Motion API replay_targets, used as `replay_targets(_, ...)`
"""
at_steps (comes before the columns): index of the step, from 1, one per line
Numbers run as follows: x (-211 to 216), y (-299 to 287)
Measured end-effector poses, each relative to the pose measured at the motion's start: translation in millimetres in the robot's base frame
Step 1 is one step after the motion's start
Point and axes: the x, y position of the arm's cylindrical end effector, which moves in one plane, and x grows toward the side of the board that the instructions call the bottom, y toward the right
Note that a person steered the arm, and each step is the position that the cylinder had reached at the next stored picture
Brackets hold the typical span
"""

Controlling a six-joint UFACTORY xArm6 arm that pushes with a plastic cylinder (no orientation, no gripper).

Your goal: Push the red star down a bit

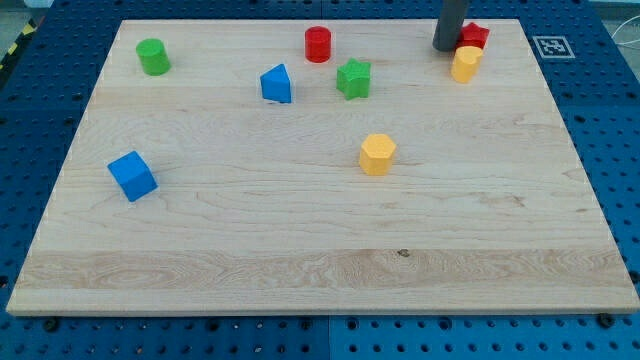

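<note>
The red star (475, 36) lies near the view's top right of the wooden board, partly hidden behind a yellow block (465, 64) that sits just below it. My tip (445, 47) stands right at the red star's left side, seemingly touching it, and just up-left of the yellow block. The rod rises out of the view's top.
A red cylinder (318, 44), a green star (353, 78) and a blue block (277, 84) lie at the top middle. A green cylinder (153, 57) is at the top left. A blue cube (132, 175) is at the left. A yellow hexagon (377, 154) is near the centre.
</note>
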Motion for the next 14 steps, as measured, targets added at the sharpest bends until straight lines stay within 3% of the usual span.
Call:
replay_targets(2,0,-20)
replay_targets(5,-52,21)
replay_targets(14,-23,32)
